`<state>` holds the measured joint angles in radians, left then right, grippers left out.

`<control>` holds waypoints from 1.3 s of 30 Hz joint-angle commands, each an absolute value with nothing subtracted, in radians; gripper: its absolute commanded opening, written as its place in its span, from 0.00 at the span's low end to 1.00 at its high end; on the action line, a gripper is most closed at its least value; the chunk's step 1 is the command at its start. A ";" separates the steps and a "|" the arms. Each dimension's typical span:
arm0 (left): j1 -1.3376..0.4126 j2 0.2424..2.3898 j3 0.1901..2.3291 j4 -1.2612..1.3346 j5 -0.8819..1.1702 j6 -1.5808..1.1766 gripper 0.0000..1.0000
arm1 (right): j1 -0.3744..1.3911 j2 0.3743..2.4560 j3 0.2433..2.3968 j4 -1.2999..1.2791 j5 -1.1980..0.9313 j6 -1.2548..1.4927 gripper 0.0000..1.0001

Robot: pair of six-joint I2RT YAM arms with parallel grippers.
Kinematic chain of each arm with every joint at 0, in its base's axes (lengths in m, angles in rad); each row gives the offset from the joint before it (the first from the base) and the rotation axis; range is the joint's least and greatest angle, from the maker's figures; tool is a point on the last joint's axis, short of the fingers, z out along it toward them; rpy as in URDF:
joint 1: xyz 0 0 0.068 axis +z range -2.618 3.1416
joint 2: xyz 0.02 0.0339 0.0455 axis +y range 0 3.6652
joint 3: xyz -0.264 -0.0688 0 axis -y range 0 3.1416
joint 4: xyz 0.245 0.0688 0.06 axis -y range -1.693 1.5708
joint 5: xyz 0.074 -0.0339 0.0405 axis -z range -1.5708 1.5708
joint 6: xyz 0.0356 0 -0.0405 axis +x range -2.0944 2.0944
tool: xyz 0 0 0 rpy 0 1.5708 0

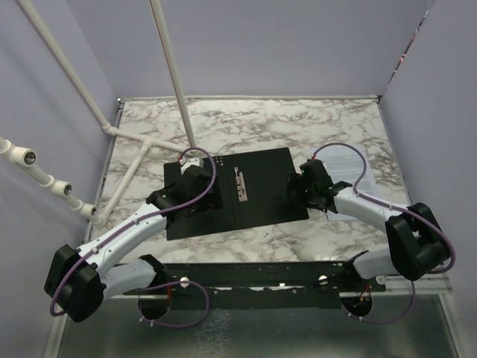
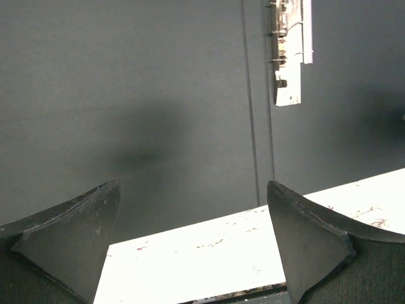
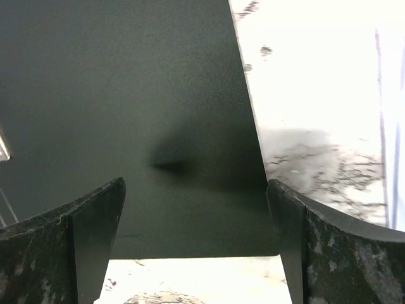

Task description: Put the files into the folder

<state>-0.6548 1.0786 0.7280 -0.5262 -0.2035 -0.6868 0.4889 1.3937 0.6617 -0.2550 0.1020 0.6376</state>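
Top external: seeing folder lying open, black side up, on table. Spotting files just off its right edge, partly hidden behind right arm, lying right of right fingers. Reading left fingers and right fingers as spread, gripping nothing. Judging right arm nearer.

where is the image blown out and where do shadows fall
Left wrist: the table is blown out to near white, the metal clip glares, and a soft shadow lies on the folder. Right wrist: the table's right side is washed out too, with a darker shadow on the folder. Top external: evenly lit.
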 commanded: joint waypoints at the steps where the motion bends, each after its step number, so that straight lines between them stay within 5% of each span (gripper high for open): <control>1: -0.654 1.086 0.748 -0.536 -0.226 -0.692 0.99 | 0.492 1.446 0.643 -0.281 -0.078 0.647 0.97; 17: -0.654 1.108 0.776 -0.513 -0.194 -0.647 0.99 | 0.456 1.303 0.962 -0.689 0.542 0.618 1.00; 39: -0.655 1.118 0.739 -0.431 -0.038 -0.600 0.99 | -0.155 1.601 1.121 -0.399 0.378 0.390 1.00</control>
<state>-0.6548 1.1221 0.7586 -0.4664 -0.1005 -0.6170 -0.1070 1.5127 1.0786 -0.4728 0.4244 0.4362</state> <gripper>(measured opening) 0.990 0.998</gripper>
